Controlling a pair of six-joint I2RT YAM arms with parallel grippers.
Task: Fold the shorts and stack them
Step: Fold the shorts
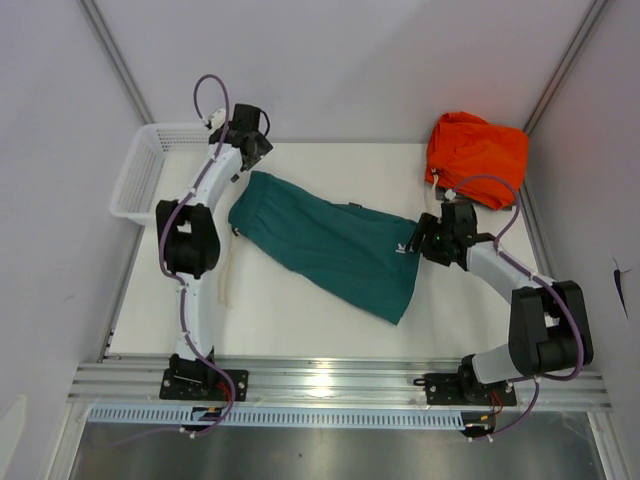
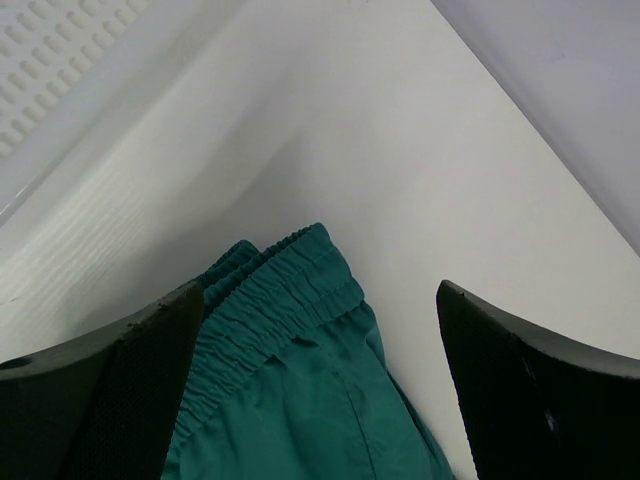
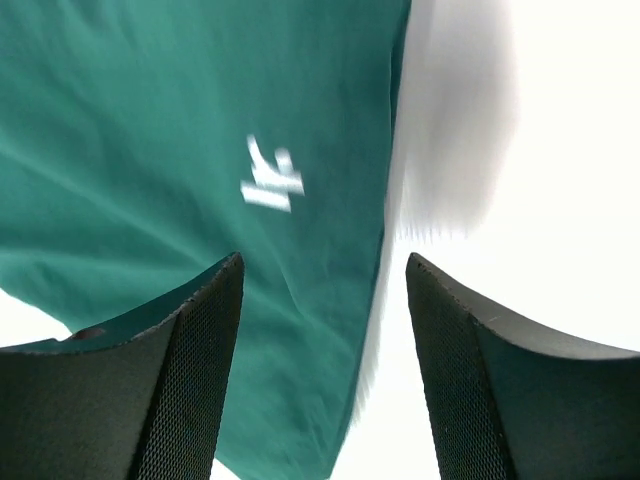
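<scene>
The shorts [image 1: 325, 240] lie flat across the middle of the tabletop [image 1: 300, 335], running from 10 o'clock to 5 o'clock. The left fingers [image 2: 120, 400] are spread wide over the waistband [image 2: 285, 295] corner at the 10 o'clock end. The right fingers [image 3: 160, 380], also spread, straddle the leg edge beside the white logo [image 3: 272, 178] at 3 o'clock. Each arm seems set at an opposite end so both can pinch and fold together. The orange garment [image 1: 478, 150] at 1 o'clock is probably the stack.

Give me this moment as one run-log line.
shorts lying on table | left hand open at waistband | right hand open near logo | orange garment aside
</scene>
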